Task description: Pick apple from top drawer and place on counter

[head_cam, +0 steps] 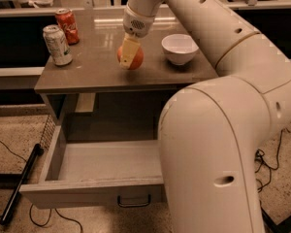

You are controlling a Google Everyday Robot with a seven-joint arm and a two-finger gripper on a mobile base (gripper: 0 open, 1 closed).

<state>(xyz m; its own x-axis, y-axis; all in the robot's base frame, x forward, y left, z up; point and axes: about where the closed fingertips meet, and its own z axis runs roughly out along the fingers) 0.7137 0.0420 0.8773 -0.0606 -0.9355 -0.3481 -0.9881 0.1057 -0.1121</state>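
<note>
The red-orange apple (137, 58) is held between the pale fingers (129, 52) of my gripper (130, 57), low over the middle of the grey-brown counter (92, 72); I cannot tell whether it touches the surface. The gripper is shut on the apple, reaching down from the upper arm. The top drawer (92, 191) below is pulled wide open, and its visible floor holds nothing. My large white arm hides the drawer's right part.
A white bowl (179, 47) stands on the counter right of the apple. A silver can (57, 44) and a red soda can (68, 26) stand at the counter's left back. A black pole (19, 186) and cables lie on the floor left of the drawer.
</note>
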